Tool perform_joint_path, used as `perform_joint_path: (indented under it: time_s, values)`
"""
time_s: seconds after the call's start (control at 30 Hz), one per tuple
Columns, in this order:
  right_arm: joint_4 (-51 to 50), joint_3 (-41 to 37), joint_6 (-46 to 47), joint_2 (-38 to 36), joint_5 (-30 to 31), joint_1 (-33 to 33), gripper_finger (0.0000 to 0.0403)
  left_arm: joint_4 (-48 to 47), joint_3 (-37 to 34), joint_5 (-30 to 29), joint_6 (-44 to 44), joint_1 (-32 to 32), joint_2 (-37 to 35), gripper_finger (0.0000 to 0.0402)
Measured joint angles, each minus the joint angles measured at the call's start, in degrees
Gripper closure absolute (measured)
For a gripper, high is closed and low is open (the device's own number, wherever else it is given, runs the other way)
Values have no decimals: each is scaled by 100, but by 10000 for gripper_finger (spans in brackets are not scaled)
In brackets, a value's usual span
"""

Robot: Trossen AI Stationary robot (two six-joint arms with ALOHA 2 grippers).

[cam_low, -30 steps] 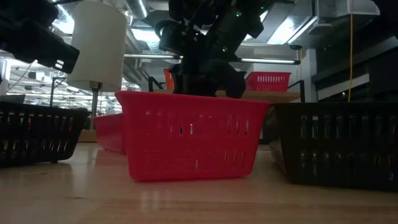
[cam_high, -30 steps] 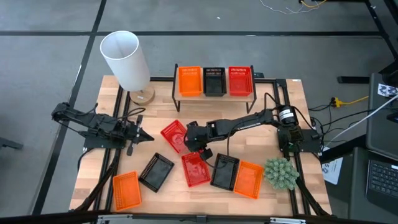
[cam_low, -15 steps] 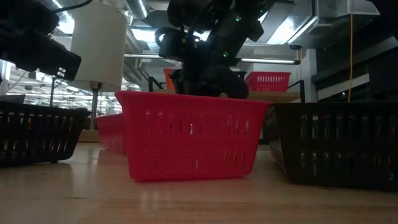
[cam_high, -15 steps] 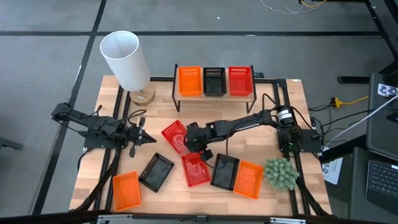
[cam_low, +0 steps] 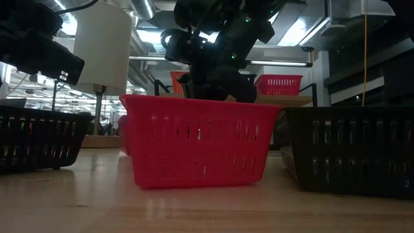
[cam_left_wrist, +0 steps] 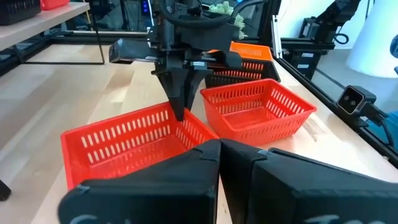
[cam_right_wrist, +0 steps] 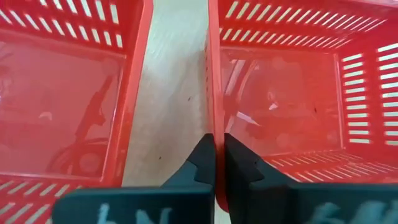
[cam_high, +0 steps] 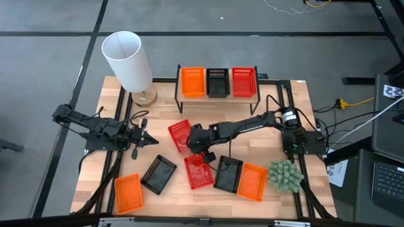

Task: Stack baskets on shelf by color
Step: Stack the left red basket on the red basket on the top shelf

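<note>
The jaws of the right gripper (cam_right_wrist: 215, 163) have just closed on the rim of a red basket (cam_high: 179, 135) at the table's middle, so you now have it ready to lift toward the shelf (cam_high: 218, 94). The left gripper (cam_high: 149, 140) waits pressed shut beside it. How firmly the thin wall is pinched is hard to judge.

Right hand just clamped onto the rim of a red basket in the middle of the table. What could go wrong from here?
1. The right hand pinches only the thin side wall of the red basket; held at one edge, it may swing or slip when lifted.
2. A second red basket sits close beside it, so a drag could knock it.
3. On the shelf, the black basket stands right beside the red one; a tilted load could bump it.
</note>
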Motion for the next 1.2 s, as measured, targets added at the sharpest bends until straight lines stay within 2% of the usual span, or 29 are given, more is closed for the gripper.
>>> perform_joint_path:
  time_s: [0.23,0.43,0.63,0.73,0.97,1.07,1.2]
  values:
    - [9,377,-207,0,-21,121,400,-7,0,-4,-22,0,2,401]
    - [-378,1179,-362,0,-22,261,401,-9,0,-27,-24,1,2,401]
    - [-1957,2477,-467,0,-64,488,401,-9,0,-42,-24,0,2,401]
    - [-2872,3187,-452,0,-360,596,401,-11,0,-46,-24,1,2,401]
    - [-4744,4585,364,-6,-471,805,401,-13,0,-57,-24,2,2,401]
    - [-5488,4921,813,-39,-85,911,401,-13,0,-57,-24,2,2,401]
    - [-6356,4729,1567,-418,766,1081,401,-13,0,-54,-24,2,5,401]
